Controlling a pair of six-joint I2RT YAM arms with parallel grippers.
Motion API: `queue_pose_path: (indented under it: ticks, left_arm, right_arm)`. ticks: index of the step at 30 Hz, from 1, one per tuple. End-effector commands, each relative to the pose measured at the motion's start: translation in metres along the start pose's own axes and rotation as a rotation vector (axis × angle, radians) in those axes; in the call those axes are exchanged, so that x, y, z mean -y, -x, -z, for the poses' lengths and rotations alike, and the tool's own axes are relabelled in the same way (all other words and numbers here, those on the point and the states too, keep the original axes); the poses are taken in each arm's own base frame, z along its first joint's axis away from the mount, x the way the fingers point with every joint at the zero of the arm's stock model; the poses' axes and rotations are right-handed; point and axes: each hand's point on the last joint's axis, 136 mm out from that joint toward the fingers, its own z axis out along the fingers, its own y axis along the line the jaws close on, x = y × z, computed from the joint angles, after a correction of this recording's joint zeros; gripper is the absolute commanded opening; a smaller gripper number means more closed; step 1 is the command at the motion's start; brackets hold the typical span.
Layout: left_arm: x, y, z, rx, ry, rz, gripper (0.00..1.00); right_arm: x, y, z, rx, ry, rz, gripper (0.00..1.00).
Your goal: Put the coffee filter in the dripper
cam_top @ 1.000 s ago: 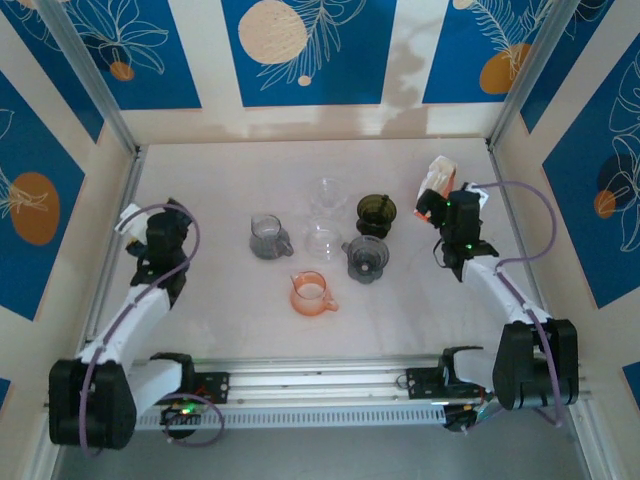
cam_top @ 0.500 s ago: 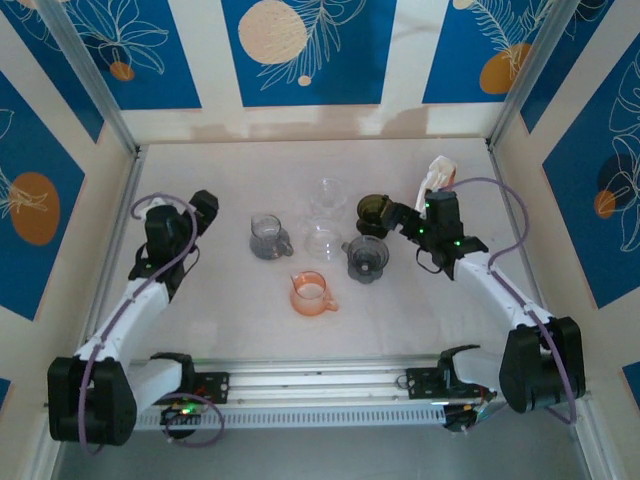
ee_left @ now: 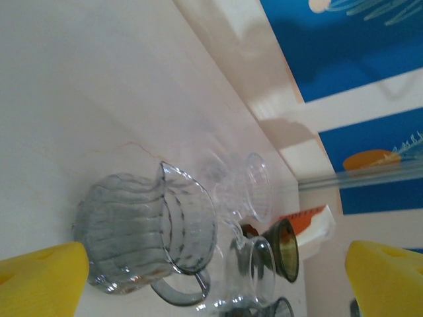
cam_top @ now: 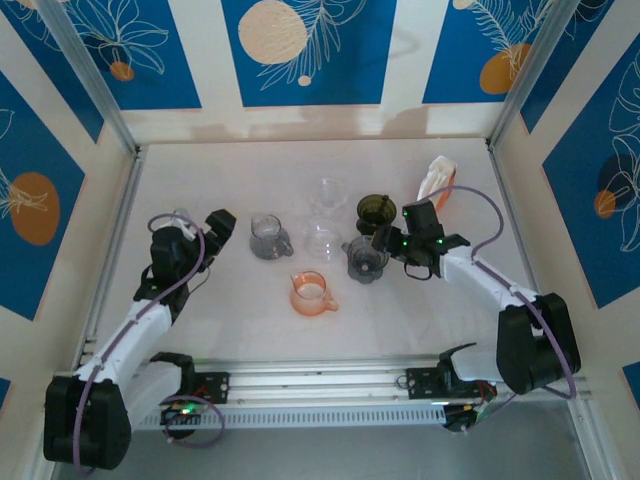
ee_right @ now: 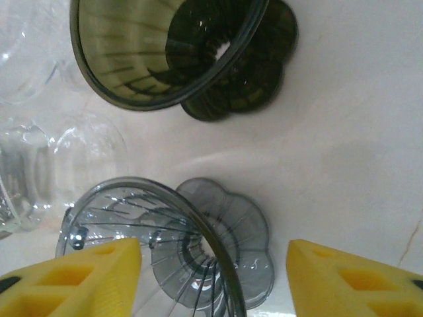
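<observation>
1. White table (cam_top: 260, 330), top view: a grey cup (cam_top: 268, 237), an orange cup (cam_top: 312, 293), a clear dripper (cam_top: 325, 192), a clear cup (cam_top: 323, 240), an olive dripper (cam_top: 376, 210) and a grey dripper (cam_top: 366, 258) cluster mid-table. The filter pack (cam_top: 437, 180), white and orange, stands near the back right, beside the right arm's cable. The left gripper (cam_top: 217, 224) hangs just left of the grey cup, jaws spread, holding nothing. The right gripper (cam_top: 384, 238) sits at the grey dripper's right edge, in front of the olive dripper.
2. Left wrist view: the yellow fingers (ee_left: 39, 274) stand wide at the lower corners, released. This close, the grey cup (ee_left: 152, 231) shows its handle and ribs, the latter too small to make out from above. Beyond lie the clear dripper (ee_left: 254, 188), the olive dripper (ee_left: 284, 241) and the filter pack (ee_left: 310, 221); its orange band is too blurred to read.
3. Right wrist view: the yellow fingers (ee_right: 73, 281) straddle the grey dripper (ee_right: 165, 244), unclenched; one overlaps its rim, the other stands apart from its scalloped base. The olive dripper (ee_right: 152, 46) stands just beyond, ribs and drain hole plain.
</observation>
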Motion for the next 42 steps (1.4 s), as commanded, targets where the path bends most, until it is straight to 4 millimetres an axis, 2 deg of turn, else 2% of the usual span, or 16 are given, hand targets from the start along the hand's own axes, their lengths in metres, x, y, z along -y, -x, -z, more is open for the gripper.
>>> queue_pose_path:
  ticks: [1,5,9,12,17,21,26,29,32,37,42]
  left_arm:
    - [0.02,-0.008,-0.004,-0.078,-0.071,-0.006,1.0]
    - [0.013,-0.014,-0.008,-0.08,-0.092,0.06,0.98]
    - [0.014,-0.017,-0.005,-0.088,-0.1,0.068,0.98]
    - [0.015,-0.02,0.0,-0.082,-0.08,0.037,1.0]
    - [0.028,-0.03,0.014,-0.109,-0.066,-0.084,1.0]
    - [0.03,-0.042,0.021,-0.152,-0.063,-0.175,0.96]
    - [0.03,-0.055,0.028,-0.191,-0.063,-0.242,1.0]
    - [0.035,-0.055,0.03,-0.192,-0.079,-0.256,1.0]
    - [0.039,-0.052,0.032,-0.184,-0.076,-0.271,1.0]
    - [0.042,-0.044,0.036,-0.151,-0.06,-0.294,1.0]
    - [0.047,-0.042,0.04,-0.144,-0.065,-0.31,1.0]
  right_arm:
    - [0.0,-0.012,-0.004,-0.031,-0.028,-0.007,0.55]
    - [0.004,-0.017,-0.007,-0.038,-0.054,-0.016,0.44]
    - [0.006,-0.02,-0.009,-0.046,-0.066,-0.014,0.32]
    - [0.009,-0.022,-0.007,-0.048,-0.08,-0.009,0.2]
    - [0.012,-0.025,0.003,-0.043,-0.077,0.005,0.0]
    - [0.004,-0.021,0.023,-0.014,-0.023,0.038,0.0]
    - [-0.028,-0.015,0.07,0.028,0.13,0.125,0.0]
    - [-0.059,-0.024,0.093,-0.023,0.275,0.181,0.0]
    - [-0.092,-0.041,0.108,-0.108,0.386,0.239,0.0]
    - [-0.138,-0.063,0.119,-0.173,0.462,0.345,0.0]
    - [-0.167,-0.079,0.111,-0.235,0.464,0.421,0.0]
